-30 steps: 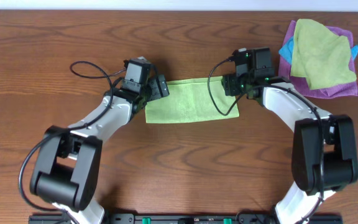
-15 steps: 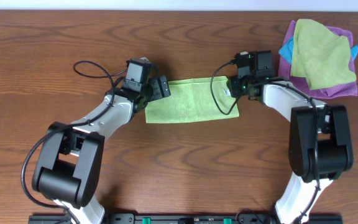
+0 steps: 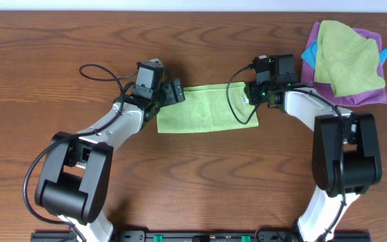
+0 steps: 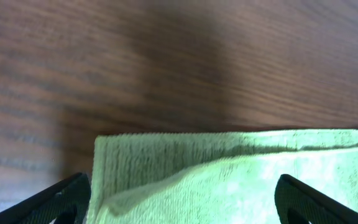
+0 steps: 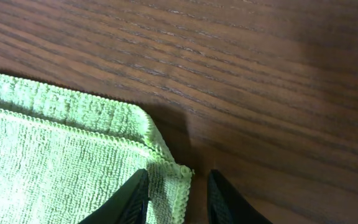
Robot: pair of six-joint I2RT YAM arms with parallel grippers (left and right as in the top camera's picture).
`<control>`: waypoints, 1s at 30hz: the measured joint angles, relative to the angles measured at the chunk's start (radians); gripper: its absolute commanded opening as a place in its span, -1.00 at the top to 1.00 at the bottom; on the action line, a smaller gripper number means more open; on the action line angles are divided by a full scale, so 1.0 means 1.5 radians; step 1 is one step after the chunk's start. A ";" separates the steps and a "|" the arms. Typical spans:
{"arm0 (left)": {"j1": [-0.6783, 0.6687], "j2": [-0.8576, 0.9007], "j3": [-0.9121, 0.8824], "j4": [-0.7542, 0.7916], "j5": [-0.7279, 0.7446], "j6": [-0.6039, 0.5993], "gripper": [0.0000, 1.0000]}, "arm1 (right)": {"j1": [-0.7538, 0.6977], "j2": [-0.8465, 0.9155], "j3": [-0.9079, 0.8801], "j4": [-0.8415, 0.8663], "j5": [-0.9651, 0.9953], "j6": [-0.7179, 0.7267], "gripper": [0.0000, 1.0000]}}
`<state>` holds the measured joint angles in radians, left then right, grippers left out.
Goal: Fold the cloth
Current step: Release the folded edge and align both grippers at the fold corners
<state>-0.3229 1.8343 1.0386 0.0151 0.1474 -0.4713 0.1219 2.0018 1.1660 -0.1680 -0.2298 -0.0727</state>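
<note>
Over the last second the right fingers (image 5: 132,196) narrowed astride a corner of the flat, folded bright lime-green towel cloth (image 3: 203,111), grip uncertain; left fingers (image 4: 61,199) gape wide.

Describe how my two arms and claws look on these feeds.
The left arm and right arm match: smooth white link shells between bulky black joint housings, with a black camera block at each wrist. A thin black cable loops off each wrist. The left claw and right claw have black tapered fingers. Small green lights show on the right wrist.
</note>
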 measured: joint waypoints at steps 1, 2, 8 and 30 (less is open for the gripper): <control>0.001 0.004 0.001 0.006 0.000 0.001 -0.93 | 0.000 0.000 0.000 0.000 0.000 0.000 0.36; 0.001 0.009 0.002 0.009 0.000 0.002 -0.93 | 0.000 0.000 0.000 0.000 -0.001 0.000 0.36; 0.002 0.030 0.002 0.007 0.002 0.004 -1.00 | 0.000 0.000 0.000 0.000 -0.002 0.000 0.36; 0.002 0.053 0.003 -0.002 0.002 0.015 0.06 | 0.000 0.000 0.000 0.013 -0.002 0.012 0.43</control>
<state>-0.3206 1.9137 1.0424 0.0124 0.1505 -0.4484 0.1219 2.0018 1.1660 -0.1486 -0.2325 -0.0544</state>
